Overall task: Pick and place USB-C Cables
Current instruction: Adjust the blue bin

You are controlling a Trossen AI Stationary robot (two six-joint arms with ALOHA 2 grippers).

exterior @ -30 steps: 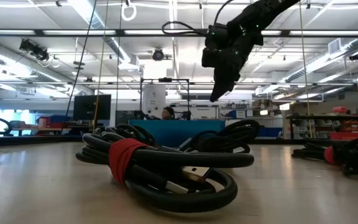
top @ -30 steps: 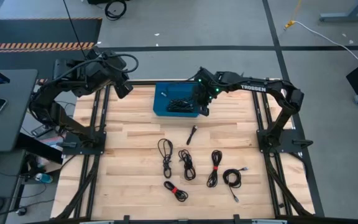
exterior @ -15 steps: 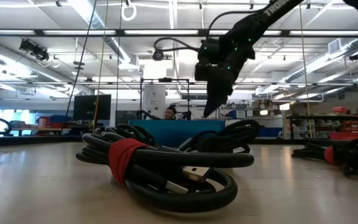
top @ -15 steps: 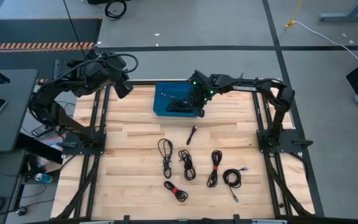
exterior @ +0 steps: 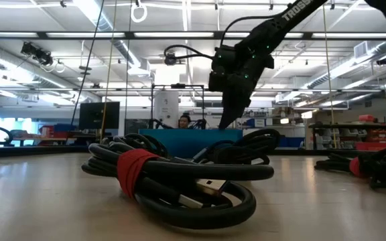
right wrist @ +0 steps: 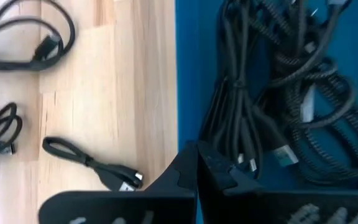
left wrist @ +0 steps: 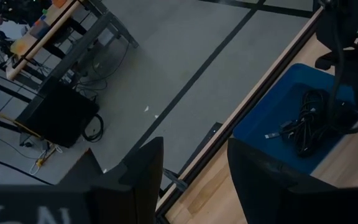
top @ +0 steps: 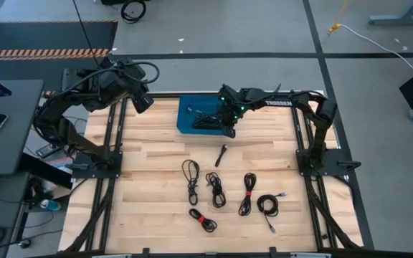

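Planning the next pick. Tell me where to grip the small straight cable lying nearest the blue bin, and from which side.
Grip the straight cable at mid-length, coming straight down from above with fingers across its narrow width. It lies flat and alone on the table, just in front of the blue bin.

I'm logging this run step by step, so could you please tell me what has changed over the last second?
The right gripper has moved from the blue bin's right edge further over the blue bin, toward the pile of cables inside, with its arm folding in. Its fingers are closed and hold nothing. The left gripper stayed raised at the table's far left corner, and the six cables on the table have not moved.
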